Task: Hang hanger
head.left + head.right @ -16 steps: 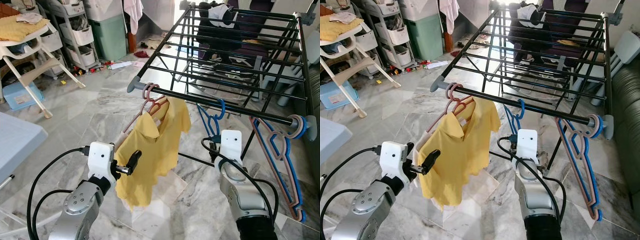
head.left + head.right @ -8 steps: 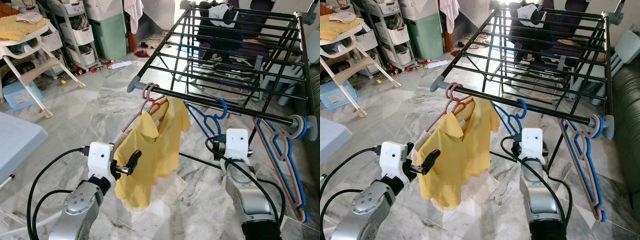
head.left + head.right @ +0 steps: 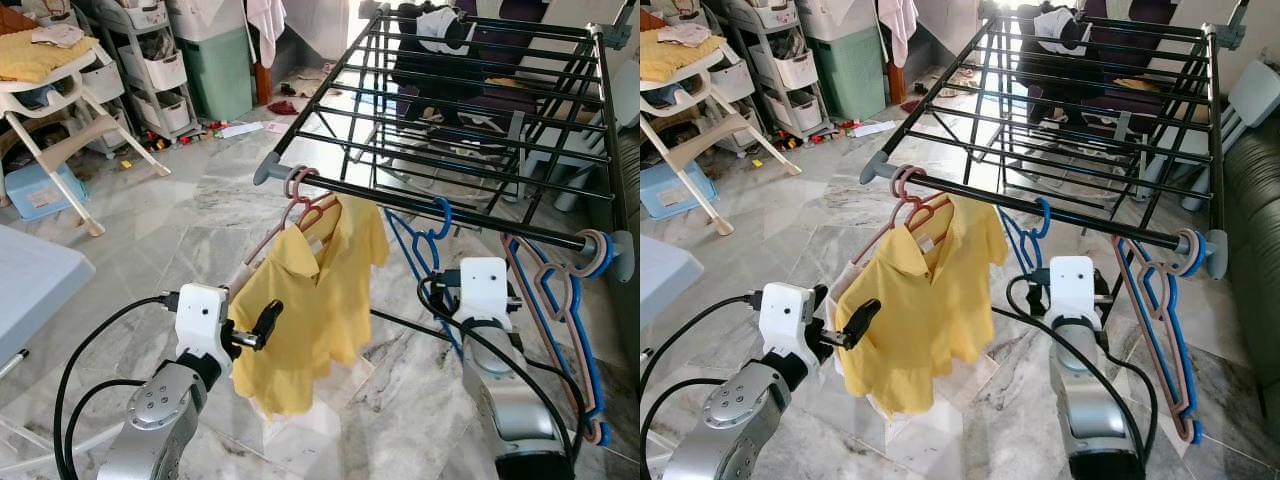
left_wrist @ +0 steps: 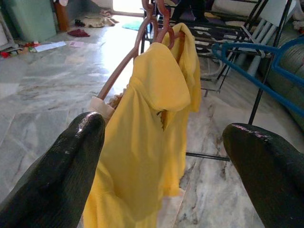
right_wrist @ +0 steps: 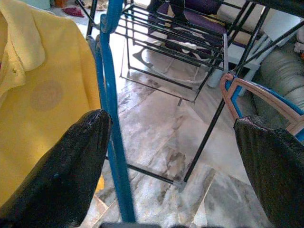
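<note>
A yellow shirt (image 3: 310, 300) on a pink hanger (image 3: 298, 186) hangs from the front rail (image 3: 500, 226) of a black drying rack. To its right a bare blue hanger (image 3: 420, 240) hooks over the same rail. My left gripper (image 3: 262, 322) is open just left of the shirt's hem; in the left wrist view its fingers (image 4: 71, 171) stand wide apart in front of the shirt (image 4: 152, 118). My right gripper (image 5: 173, 128) is open below the rail. The blue hanger's bar (image 5: 114, 142) runs close by one finger (image 5: 66, 171), with nothing held.
Pink and blue hangers (image 3: 560, 290) hang at the rail's right end. Dark clothes (image 3: 440, 50) lie on the rack's far side. A high chair (image 3: 50, 90), drawer units (image 3: 150, 60) and a green bin (image 3: 220, 70) stand at the back left. A grey table corner (image 3: 30, 290) is at my left.
My right arm has shifted a little to the right, and the blue hanger has swung left and back on the rail. The yellow shirt sways slightly. The left arm is still.
</note>
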You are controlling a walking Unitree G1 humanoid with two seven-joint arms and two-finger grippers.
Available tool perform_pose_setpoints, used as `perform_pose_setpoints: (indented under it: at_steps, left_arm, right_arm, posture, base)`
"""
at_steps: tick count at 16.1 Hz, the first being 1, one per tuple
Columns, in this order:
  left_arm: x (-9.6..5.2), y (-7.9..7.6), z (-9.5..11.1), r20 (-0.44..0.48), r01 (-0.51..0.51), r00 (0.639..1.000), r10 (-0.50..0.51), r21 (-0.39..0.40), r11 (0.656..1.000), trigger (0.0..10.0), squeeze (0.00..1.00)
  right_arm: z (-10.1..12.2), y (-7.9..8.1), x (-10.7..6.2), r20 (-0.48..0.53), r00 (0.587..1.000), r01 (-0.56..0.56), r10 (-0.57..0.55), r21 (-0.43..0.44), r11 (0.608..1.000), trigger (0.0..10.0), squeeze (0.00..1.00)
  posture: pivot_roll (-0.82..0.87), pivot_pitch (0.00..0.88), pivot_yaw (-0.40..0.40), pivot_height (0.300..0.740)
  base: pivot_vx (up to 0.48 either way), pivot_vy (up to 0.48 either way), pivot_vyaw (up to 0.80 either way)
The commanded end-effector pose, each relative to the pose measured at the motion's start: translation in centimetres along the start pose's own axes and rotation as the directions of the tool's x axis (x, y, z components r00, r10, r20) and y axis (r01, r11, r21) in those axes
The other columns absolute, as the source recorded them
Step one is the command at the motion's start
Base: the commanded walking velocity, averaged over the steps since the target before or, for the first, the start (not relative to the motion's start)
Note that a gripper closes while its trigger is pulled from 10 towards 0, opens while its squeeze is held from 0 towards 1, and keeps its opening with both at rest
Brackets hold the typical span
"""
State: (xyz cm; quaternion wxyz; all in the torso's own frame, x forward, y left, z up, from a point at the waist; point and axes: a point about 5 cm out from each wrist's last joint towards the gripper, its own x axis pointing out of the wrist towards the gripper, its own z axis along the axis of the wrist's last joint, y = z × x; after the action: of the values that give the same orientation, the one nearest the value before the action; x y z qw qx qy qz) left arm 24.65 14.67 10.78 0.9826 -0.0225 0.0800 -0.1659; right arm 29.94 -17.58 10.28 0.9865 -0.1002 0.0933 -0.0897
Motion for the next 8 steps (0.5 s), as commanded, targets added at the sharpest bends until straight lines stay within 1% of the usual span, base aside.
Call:
perform_pose_setpoints:
  at_steps: [1,3,6,8]
  left_arm:
    - [0.1,0.0,0.3,0.007,-0.004,1.000,0.004,0.009,1.000,10.0,0.00]
    - [0.1,0.1,0.5,0.017,-0.009,1.000,0.008,0.012,1.000,10.0,0.00]
    - [0.2,0.2,0.6,0.026,-0.012,1.000,0.011,0.016,1.000,10.0,0.00]
    - [0.3,0.4,0.9,0.044,-0.031,0.999,0.030,0.021,0.999,10.0,0.00]
  right_arm:
    - [1.2,-0.2,-0.3,0.066,0.998,-0.002,0.003,-0.014,1.000,10.0,1.00]
    - [1.7,-0.4,-0.4,0.099,0.995,-0.002,0.005,-0.032,0.999,10.0,1.00]
    - [1.9,-0.8,-0.8,0.123,0.992,-0.002,0.008,-0.049,0.999,10.0,1.00]
    - [2.3,-1.3,-1.1,0.159,0.987,-0.001,0.013,-0.071,0.997,10.0,1.00]
  posture:
    - [-0.01,0.037,0.005,0.740]
    - [-0.02,0.034,0.005,0.740]
    - [-0.02,0.029,0.006,0.740]
    - [-0.02,0.029,0.005,0.740]
  base:
    - [0.000,0.000,0.00]
    - [0.000,0.000,0.00]
    - [0.000,0.000,0.00]
    - [0.000,0.000,0.00]
